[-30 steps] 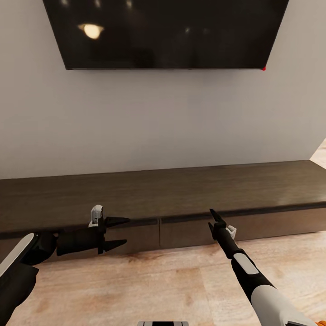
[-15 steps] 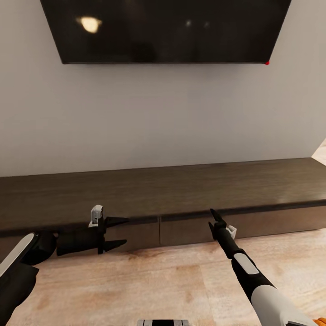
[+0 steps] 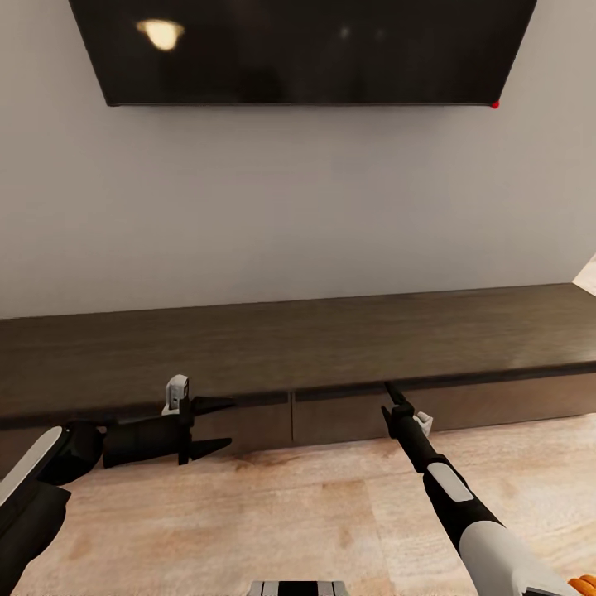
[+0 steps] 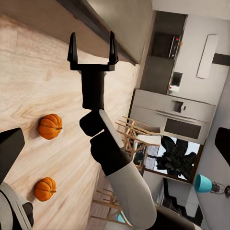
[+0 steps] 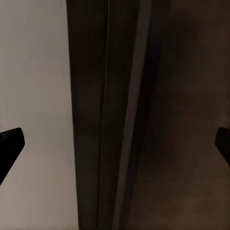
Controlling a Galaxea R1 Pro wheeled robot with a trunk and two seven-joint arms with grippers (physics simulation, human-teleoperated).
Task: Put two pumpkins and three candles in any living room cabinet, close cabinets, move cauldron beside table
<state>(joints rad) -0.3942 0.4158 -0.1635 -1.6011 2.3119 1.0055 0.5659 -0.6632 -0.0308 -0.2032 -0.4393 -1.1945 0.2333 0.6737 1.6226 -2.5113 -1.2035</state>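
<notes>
we face cabinet (image 3: pixel 331 356), lower centre, fronts shut; right gripper (image 3: pixel 393 397) spread just under top lip, left gripper (image 3: pixel 217 426) spread, empty; we judge: hook front edge, pull straight; pumpkins (image 4: pixel 50 126) on floor

cabinet (image 3: pixel 331 348): dark brown, faint wood grain | floor (image 3: pixel 290 513): pale blond wood, mottled grain | wall (image 3: pixel 290 207): plain light grey | screen (image 3: pixel 298 50): glossy black, red dot at corner | pumpkins (image 4: pixel 50 126): bright orange, ribbed | left gripper (image 3: pixel 217 425): black, white bracket | right gripper (image 3: pixel 396 399): black; forearm white.
</notes>
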